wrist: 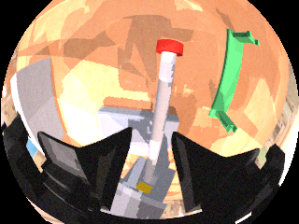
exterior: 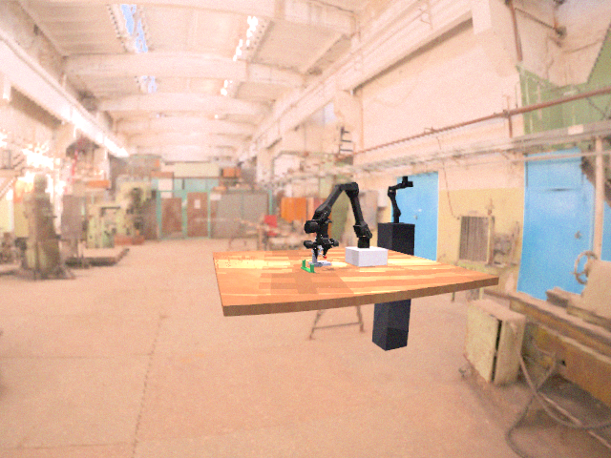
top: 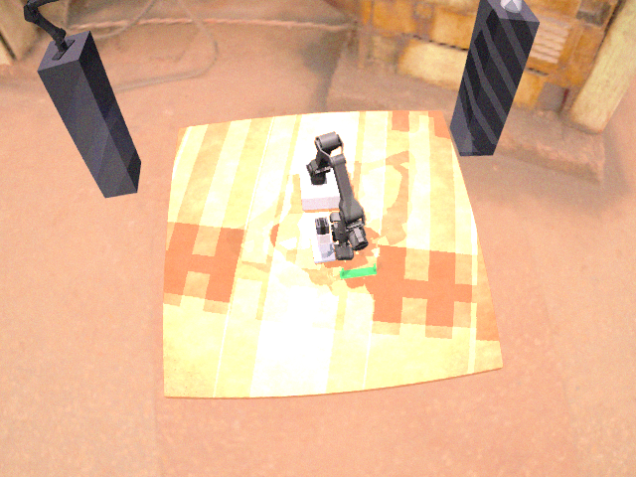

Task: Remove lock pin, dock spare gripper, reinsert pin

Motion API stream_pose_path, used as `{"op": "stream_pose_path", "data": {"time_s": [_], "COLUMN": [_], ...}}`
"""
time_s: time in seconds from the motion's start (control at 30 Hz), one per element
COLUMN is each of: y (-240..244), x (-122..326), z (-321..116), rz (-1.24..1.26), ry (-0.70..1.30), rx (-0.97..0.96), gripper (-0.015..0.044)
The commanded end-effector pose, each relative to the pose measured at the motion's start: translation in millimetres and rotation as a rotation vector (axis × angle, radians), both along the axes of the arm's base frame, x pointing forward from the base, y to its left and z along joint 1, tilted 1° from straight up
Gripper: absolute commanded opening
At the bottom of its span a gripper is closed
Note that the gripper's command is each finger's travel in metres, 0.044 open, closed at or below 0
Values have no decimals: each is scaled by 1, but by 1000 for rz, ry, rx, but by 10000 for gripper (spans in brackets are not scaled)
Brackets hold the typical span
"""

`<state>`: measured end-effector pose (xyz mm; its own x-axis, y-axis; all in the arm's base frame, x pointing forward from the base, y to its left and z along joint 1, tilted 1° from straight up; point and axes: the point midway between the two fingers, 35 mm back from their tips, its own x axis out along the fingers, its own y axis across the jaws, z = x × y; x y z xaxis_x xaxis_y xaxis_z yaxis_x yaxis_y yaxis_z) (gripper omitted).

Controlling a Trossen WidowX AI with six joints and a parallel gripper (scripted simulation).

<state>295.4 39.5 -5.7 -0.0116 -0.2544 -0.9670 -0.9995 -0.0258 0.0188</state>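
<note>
The lock pin, a pale rod with a red head, slants down to the grey mount. Its far end meets a grey block with a yellow patch; how deep it sits there is hidden. My gripper is partly open, one finger on each side of the pin, with gaps showing on both sides. The spare gripper, with black fingers, appears to be in the mount's socket beside my arm. Whether the pin passes through its spigot cannot be told.
A green cradle with upright ends stands on the wooden table near the mount. The arm's white base block is behind the mount. Dark pedestals stand beyond the table.
</note>
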Motion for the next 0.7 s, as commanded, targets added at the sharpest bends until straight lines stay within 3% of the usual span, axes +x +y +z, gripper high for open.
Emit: {"op": "stream_pose_path", "data": {"time_s": [0.0, 0.67], "y": [1, 31], "x": [0, -6], "z": [1, 37], "rz": [0, 12], "ry": [0, 23], "rx": [0, -13], "gripper": [200, 200]}}
